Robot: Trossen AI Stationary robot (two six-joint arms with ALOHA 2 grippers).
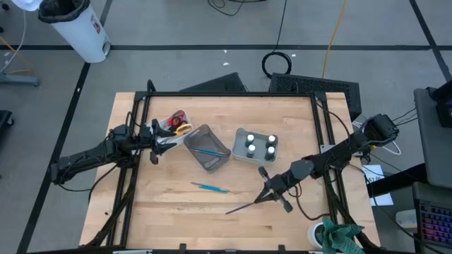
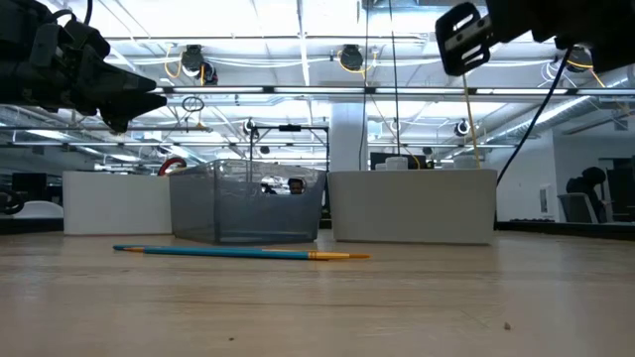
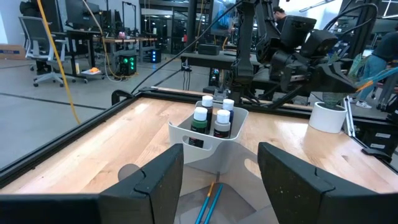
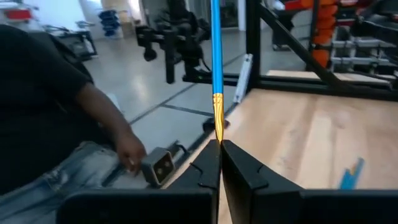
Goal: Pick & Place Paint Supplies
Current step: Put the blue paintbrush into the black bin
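right gripper (image 4: pixel 219 144) clenched on thin blue brush (image 4: pixel 215 50) | long axis straight out from fingertips | grey mesh bin (image 1: pixel 207 147) up-left, nearer left gripper (image 1: pixel 157 138), released

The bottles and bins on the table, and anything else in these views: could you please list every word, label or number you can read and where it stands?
None can be read.
Dark label on the white bin holding the bottles: too small to read.
Bottle labels: blurred.
White container on the floor: dark markings, illegible.
Papers beside the table: print too small.
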